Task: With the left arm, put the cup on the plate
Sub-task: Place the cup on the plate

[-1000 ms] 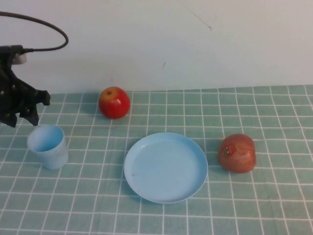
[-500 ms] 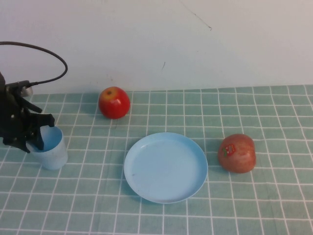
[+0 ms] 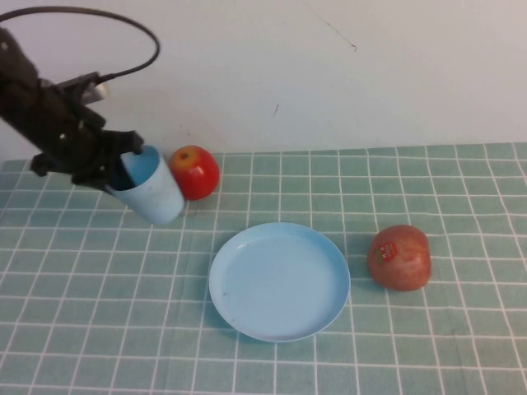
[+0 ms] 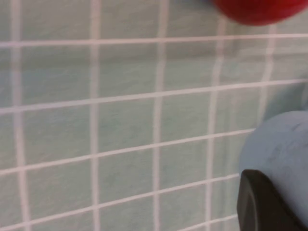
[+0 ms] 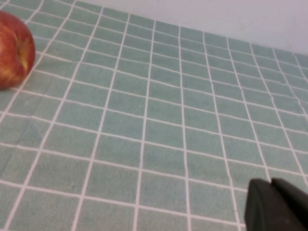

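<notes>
My left gripper (image 3: pixel 123 164) is shut on the rim of the light blue cup (image 3: pixel 152 191) and holds it tilted above the cloth at the back left, just left of a red apple. In the left wrist view the cup (image 4: pixel 281 149) sits against one black finger (image 4: pixel 262 204). The round light blue plate (image 3: pixel 278 280) lies flat near the table's middle, to the right of the cup and nearer the front. My right gripper (image 5: pixel 276 204) shows only in its wrist view, fingers together and empty above the cloth; it is out of the high view.
A red apple (image 3: pixel 193 172) sits at the back beside the cup and shows in the left wrist view (image 4: pixel 260 9). A second reddish apple with a sticker (image 3: pixel 399 257) lies right of the plate and shows in the right wrist view (image 5: pixel 14 50). The green checked cloth (image 3: pixel 461 346) covers the table.
My left gripper came down onto the cup, closed on its rim, then lifted it and carried it right and toward the back, tilting it. Plate and apples have not moved.
</notes>
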`<state>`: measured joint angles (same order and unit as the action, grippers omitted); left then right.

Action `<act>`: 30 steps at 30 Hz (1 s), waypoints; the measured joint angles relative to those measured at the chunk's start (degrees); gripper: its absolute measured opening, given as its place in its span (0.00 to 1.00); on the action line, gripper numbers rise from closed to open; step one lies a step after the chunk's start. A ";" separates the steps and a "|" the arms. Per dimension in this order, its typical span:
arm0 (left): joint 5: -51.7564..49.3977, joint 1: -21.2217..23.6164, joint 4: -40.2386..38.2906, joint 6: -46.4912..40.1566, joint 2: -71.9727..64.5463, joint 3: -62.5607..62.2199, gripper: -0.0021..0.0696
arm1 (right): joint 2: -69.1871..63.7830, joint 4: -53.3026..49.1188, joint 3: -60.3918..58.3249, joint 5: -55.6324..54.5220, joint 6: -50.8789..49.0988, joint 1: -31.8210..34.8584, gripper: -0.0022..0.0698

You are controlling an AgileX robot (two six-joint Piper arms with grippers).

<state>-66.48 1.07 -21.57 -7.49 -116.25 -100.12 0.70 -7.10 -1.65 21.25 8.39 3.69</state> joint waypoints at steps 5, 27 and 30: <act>-2.62 -10.19 1.35 -0.22 0.00 -5.06 0.05 | 0.00 0.00 0.00 0.00 0.00 0.00 0.03; -0.68 -27.48 12.38 6.10 -7.43 -5.47 0.05 | 0.00 0.00 0.00 0.00 0.00 0.00 0.03; -0.68 -27.48 12.83 6.35 -8.43 -5.47 0.05 | 0.00 0.00 0.00 0.00 0.00 0.00 0.03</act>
<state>-67.16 -26.40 -8.73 -1.14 -124.68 -105.59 0.70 -7.10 -1.65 21.25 8.39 3.69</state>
